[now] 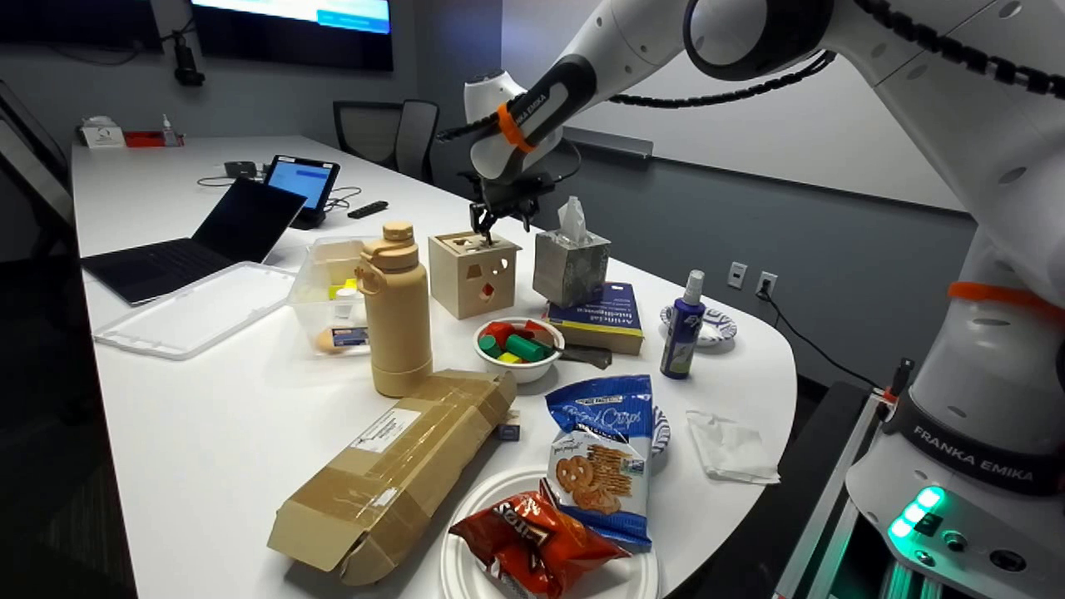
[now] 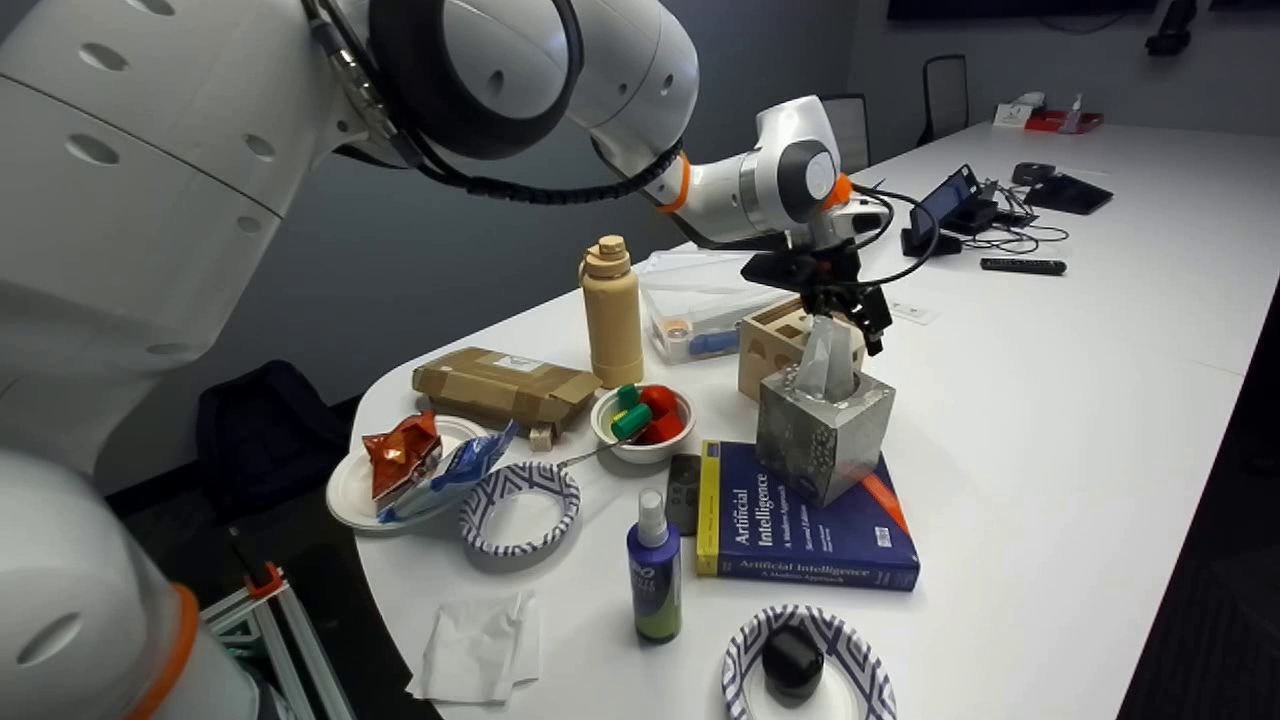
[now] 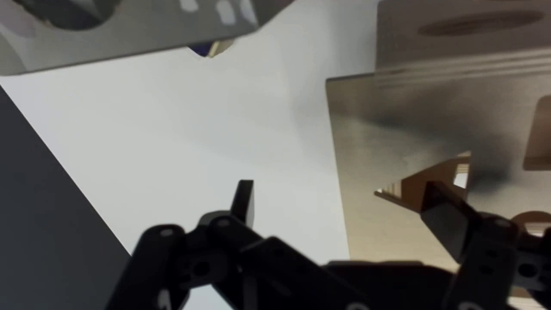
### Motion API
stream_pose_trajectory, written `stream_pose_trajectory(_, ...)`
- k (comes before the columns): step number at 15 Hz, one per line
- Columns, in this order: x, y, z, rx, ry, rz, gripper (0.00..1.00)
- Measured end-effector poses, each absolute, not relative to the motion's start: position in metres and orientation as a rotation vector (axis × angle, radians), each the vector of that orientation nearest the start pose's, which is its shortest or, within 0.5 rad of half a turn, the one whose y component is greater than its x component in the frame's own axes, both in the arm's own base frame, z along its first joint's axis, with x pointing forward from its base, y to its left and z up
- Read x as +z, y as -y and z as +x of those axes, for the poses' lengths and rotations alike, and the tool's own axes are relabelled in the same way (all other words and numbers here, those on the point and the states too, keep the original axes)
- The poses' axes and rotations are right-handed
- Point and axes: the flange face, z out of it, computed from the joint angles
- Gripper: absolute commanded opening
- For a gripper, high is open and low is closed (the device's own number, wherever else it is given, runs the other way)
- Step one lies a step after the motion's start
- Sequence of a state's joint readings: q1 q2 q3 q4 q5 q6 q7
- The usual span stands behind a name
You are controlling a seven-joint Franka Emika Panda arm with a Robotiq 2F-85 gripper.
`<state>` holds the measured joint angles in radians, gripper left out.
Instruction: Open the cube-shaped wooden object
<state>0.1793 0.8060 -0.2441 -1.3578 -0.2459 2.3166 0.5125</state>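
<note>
Cube (image 1: 464,288) sits in from the rounded edge of the tabletop (image 1: 195,433), lid (image 3: 370,224) on but overhanging; my gripper (image 3: 341,193) wide, one finger (image 3: 445,217) at the triangular hole (image 3: 417,184); I judge opening begun, removal left.

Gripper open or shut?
Open: in the wrist view the gripper has its fingers wide apart, one seen against the table, the other against a triangular hole in the cube.
</note>
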Motion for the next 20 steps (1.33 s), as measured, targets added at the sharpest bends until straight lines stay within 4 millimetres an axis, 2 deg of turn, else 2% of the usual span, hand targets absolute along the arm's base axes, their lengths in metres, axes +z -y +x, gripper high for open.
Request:
stream_pose_trajectory(5,0.28,0.002,0.76,-0.463,-0.561,-3.366,1.0)
stream_pose_trajectory(14,0.277,-0.045,0.759,-0.453,-0.46,-3.34,1.0)
stream_pose_trajectory(20,0.277,-0.048,0.758,-0.454,-0.454,-3.342,1.0)
